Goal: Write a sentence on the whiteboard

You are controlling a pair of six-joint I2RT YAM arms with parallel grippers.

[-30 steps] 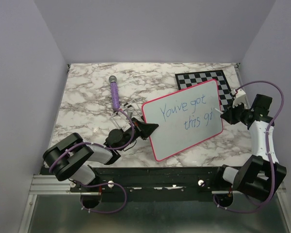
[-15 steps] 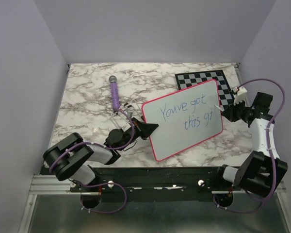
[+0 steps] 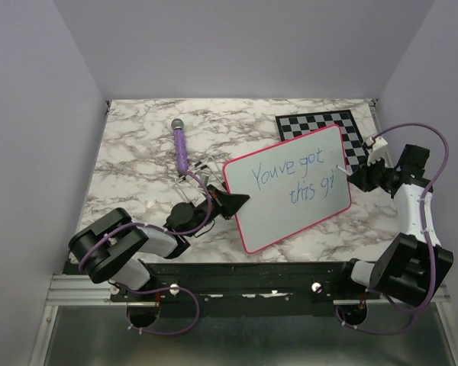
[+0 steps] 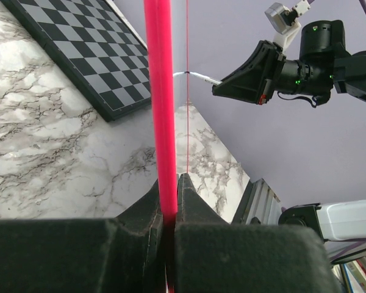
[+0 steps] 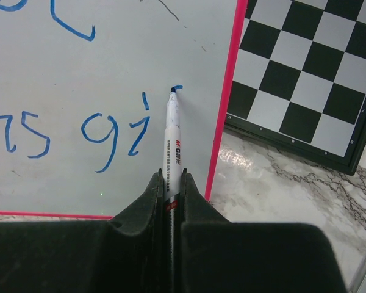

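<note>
Marble table [image 3: 137,152], lilac walls.

Right gripper [image 5: 171,178]: arm bent in from the table's right edge, jaws clamped on a marker [image 5: 172,128]. Its tip meets the whiteboard [image 5: 79,91] just inside the right rim.

Left gripper [image 4: 169,186]: arm low, jaws pinching the board's pink left rim.

Sentence [image 3: 290,177]: two blue lines, the lower ending "gi" and a short stroke; cropped in the wrist view.

Chessboard [image 3: 320,122]: partly hidden behind the board's far corner.

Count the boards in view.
2. The whiteboard sits mid-table, its edge clamped in the left gripper. The chessboard lies flat behind it, toward the far right corner, partly hidden by it.
</note>
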